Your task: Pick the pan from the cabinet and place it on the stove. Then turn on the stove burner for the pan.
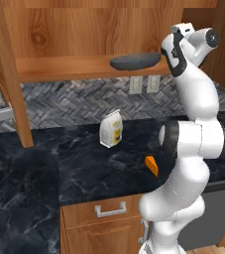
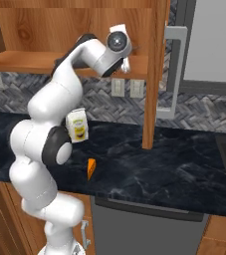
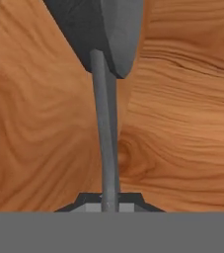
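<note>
Both fingers [image 3: 89, 201] seemingly pinch pan [image 3: 103, 34] handle.

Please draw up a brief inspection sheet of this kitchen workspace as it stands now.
Surface: dark marble counter.
Job's things: pan on the shelf of the cabinet; stove nothing seen.
Clutter: pale carton standing, orange wedge near the counter's front edge.
Gripper: gripper shut on the pan handle.
Cables: nothing seen.
Surroundings: herringbone backsplash, wall outlets, drawer below.
</note>
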Controlling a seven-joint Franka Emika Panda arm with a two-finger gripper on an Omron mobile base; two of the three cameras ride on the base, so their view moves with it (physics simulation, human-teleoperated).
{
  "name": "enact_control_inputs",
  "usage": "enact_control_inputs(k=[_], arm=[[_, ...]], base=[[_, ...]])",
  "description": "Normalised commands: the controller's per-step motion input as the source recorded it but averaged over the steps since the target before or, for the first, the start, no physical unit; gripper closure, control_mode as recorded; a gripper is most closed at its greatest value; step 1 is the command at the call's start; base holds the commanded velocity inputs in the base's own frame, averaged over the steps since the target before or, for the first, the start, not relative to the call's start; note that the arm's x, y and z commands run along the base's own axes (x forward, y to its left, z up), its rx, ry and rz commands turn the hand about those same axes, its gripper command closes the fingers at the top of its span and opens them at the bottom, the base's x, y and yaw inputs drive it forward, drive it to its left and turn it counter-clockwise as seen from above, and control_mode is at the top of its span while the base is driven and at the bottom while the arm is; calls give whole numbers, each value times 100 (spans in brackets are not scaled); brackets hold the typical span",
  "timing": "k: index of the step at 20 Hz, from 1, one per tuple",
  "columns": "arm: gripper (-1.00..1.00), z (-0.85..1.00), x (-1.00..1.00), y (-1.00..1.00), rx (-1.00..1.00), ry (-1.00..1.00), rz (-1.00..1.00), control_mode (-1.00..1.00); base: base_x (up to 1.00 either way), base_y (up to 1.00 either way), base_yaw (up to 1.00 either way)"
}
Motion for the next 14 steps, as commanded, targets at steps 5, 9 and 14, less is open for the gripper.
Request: enact_control_inputs(k=[5, 9, 14], arm=[[100, 0, -73, 11, 0, -5, -3, -100], [100, 0, -74, 6, 1, -1, -2, -100], [100, 0, -76, 2, 0, 0, 0, -100]], base=[[0, 0, 0], [0, 0, 0], [0, 0, 0]])
